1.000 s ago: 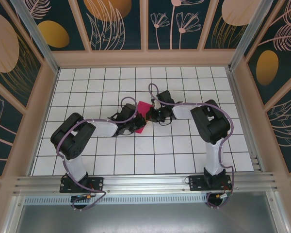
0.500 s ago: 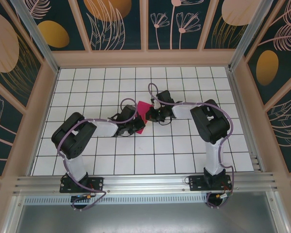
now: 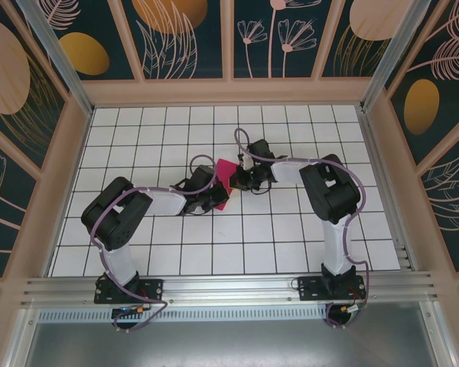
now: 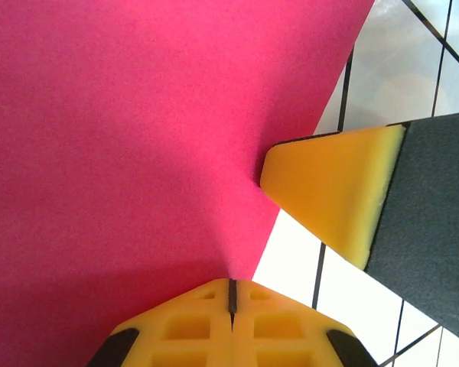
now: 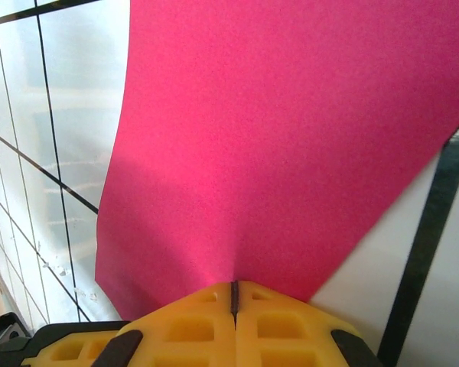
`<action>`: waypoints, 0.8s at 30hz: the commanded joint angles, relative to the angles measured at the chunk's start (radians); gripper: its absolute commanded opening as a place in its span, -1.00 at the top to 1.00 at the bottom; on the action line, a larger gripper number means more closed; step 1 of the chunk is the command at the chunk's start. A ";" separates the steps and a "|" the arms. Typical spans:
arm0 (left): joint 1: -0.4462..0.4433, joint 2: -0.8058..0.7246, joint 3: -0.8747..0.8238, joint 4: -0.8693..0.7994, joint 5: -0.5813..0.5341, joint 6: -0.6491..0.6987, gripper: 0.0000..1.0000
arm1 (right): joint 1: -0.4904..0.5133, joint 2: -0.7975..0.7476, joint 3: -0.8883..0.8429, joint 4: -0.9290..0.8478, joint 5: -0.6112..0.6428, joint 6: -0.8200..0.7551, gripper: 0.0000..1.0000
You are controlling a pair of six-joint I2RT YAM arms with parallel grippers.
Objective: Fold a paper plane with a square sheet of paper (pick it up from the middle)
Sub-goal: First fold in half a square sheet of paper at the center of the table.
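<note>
The square sheet of paper [image 3: 227, 173] is magenta-pink and lies in the middle of the white tiled floor, between my two grippers. My left gripper [image 3: 217, 200] comes at it from the near left and is shut on its edge. In the left wrist view its jaws [image 4: 231, 294] meet on the paper [image 4: 138, 138]. My right gripper [image 3: 236, 182] is shut on the paper's right side. Its closed jaws [image 5: 233, 294] pinch the paper [image 5: 291, 138], which puckers there. A yellow right fingertip [image 4: 329, 191] touches the paper's edge. A paper plane is out of view.
The white tiled floor [image 3: 291, 237] is walled by wooden panels on three sides. An aluminium rail [image 3: 229, 287] carrying both arm bases runs along the near edge. Both forearms lie low over the middle tiles.
The right forearm and gripper have shifted slightly toward the far side. The left gripper has barely moved. Both stay shut on the paper.
</note>
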State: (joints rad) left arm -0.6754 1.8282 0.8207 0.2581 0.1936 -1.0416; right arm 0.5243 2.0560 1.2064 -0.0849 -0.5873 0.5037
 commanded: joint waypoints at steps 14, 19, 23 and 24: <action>-0.010 0.020 -0.055 -0.102 -0.016 -0.004 1.00 | -0.121 0.112 0.130 -0.062 0.199 0.001 1.00; -0.010 0.018 -0.058 -0.099 -0.015 -0.004 1.00 | -0.136 0.140 0.174 -0.087 0.225 -0.005 1.00; -0.009 0.022 -0.058 -0.100 -0.011 -0.001 1.00 | -0.166 0.162 0.202 -0.098 0.256 -0.011 1.00; -0.010 0.022 -0.060 -0.100 -0.011 -0.001 1.00 | -0.176 0.164 0.206 -0.095 0.255 -0.013 1.00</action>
State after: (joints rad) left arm -0.6754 1.8282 0.8047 0.2928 0.1745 -1.0416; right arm 0.4412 2.1521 1.3849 -0.1932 -0.5713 0.5056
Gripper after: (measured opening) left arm 0.069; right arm 0.052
